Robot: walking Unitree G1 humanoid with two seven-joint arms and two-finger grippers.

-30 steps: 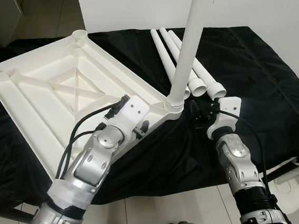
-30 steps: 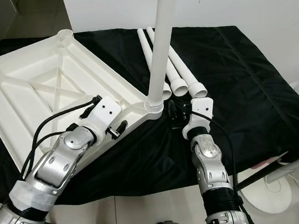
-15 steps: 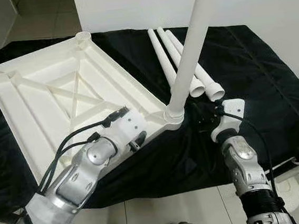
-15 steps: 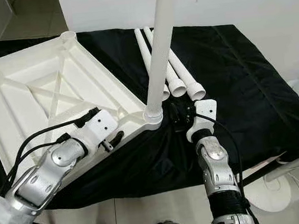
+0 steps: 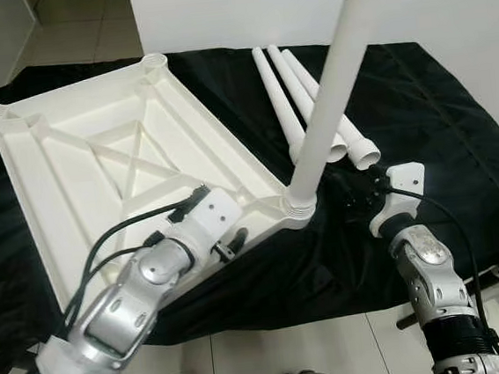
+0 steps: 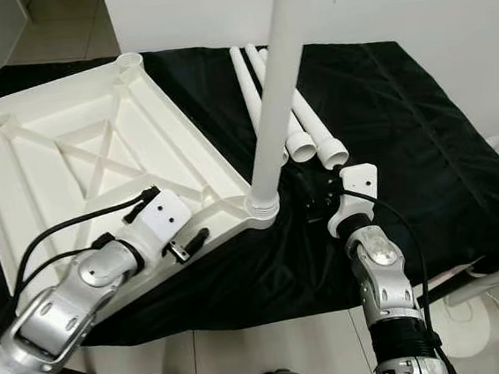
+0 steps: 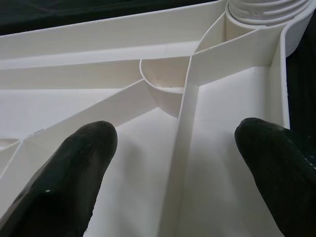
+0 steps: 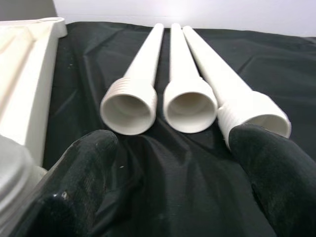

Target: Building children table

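Tabletop (image 5: 99,184): white moulded plastic, smooth, matt, ribbed. Legs (image 8: 182,84): same plastic, slight sheen, threaded ends. Cloth (image 5: 419,109): black, matt, creased. Fingers (image 7: 74,163): black, matt.

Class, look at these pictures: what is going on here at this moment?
A humanoid robot is assembling a white plastic children's table on a black cloth. The tabletop lies upside down, with one leg already standing in its near corner socket. The left gripper hovers open over the tabletop's ribbed underside near that corner. The right gripper is open on the cloth, pointing at three loose legs lying side by side, none grasped yet.
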